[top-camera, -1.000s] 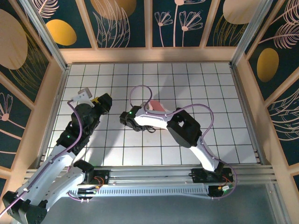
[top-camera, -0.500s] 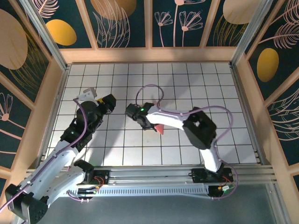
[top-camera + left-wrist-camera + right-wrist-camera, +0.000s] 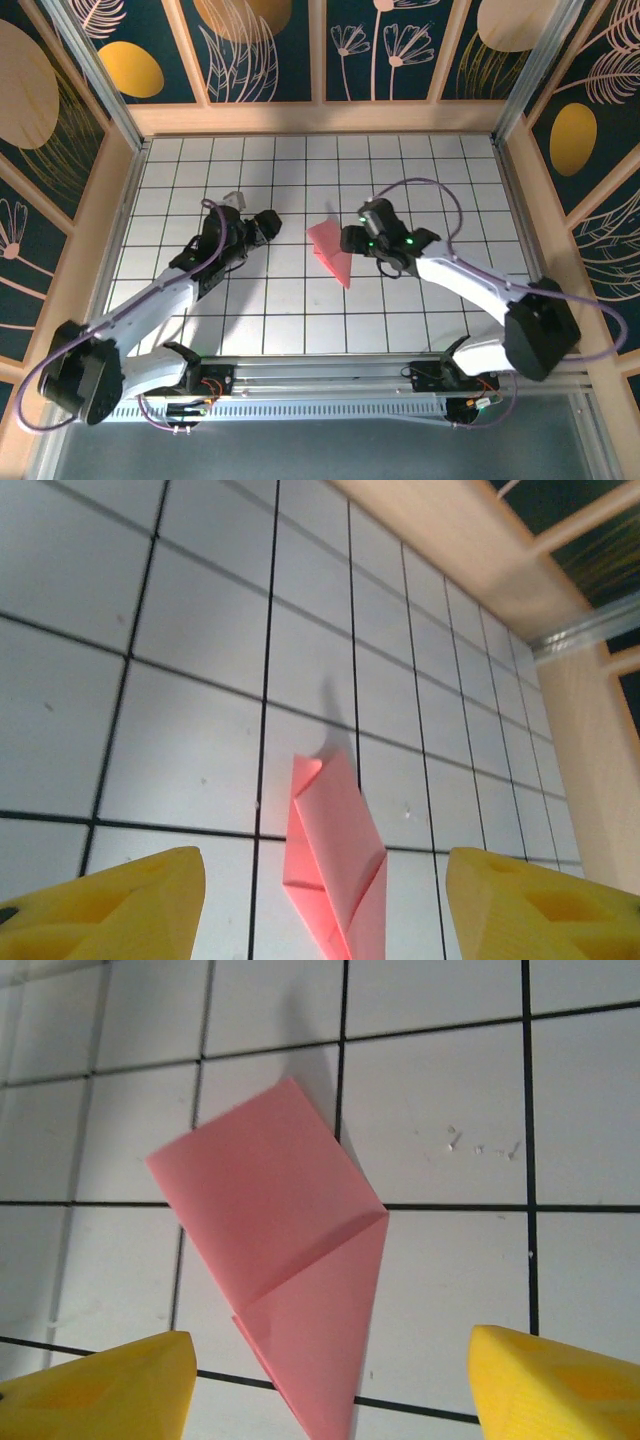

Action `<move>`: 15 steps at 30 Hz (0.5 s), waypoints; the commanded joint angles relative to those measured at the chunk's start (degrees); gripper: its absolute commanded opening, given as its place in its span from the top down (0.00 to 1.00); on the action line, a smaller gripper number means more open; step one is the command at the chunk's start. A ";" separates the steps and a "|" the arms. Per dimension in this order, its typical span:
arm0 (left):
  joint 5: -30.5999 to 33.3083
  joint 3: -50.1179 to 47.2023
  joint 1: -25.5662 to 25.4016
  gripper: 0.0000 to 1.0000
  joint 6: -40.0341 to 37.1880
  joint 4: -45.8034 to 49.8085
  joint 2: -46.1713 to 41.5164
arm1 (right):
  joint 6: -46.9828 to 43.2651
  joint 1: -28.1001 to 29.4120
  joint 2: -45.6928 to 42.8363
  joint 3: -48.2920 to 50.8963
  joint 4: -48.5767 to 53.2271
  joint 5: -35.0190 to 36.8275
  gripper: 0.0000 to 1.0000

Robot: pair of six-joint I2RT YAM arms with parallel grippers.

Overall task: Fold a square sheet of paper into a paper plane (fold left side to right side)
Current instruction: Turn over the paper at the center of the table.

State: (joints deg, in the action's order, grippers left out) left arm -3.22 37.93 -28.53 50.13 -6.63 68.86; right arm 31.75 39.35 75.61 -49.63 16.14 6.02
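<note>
Near rail: an aluminium rail (image 3: 330, 385) runs along the near edge of the desk and carries both arm bases.
Left arm: reaches from the near left corner toward the middle of the desk.
Left gripper (image 3: 264, 222): its yellow fingers (image 3: 120, 905) stand apart with nothing between them. It sits to the left of the paper, a little apart from it.
Right gripper (image 3: 349, 240): its yellow fingers (image 3: 100, 1390) are spread wide and grip nothing. It is just beside the right edge of the paper.
Folded sheet of paper (image 3: 330, 250): salmon-pink, lying on the desk between the two grippers, closer to the right one. It is folded to a narrow shape, with its sharp tip toward the near edge and a broader creased flap at the far end. The layers show along its edge in the wrist views.
Desk (image 3: 450, 170): white tiles with black grid lines.
Far wall (image 3: 320, 115): a pale wooden frame, with dark panels of flower drawings above it.
</note>
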 commanded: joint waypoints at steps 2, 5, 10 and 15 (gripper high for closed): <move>-9.93 0.63 -0.37 0.36 4.83 -8.08 7.83 | 6.22 -5.52 -7.61 9.03 -18.47 -11.55 0.24; -13.91 1.75 -0.71 0.37 6.63 -11.22 14.06 | 10.54 -9.73 -11.41 15.30 -25.46 -16.72 0.21; -17.52 5.23 -2.28 0.38 8.07 -13.81 23.24 | 14.67 -14.51 -16.00 21.75 -30.82 -20.67 0.17; -19.47 8.43 -3.50 0.41 8.88 -16.24 29.88 | 14.25 -16.46 -18.42 22.76 -29.16 -21.49 0.17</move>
State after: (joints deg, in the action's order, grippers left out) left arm -19.59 43.94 -31.51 57.49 -18.70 96.60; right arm 44.56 23.70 58.98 -27.22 -9.30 -12.95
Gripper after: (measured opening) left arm 0.597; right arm 0.829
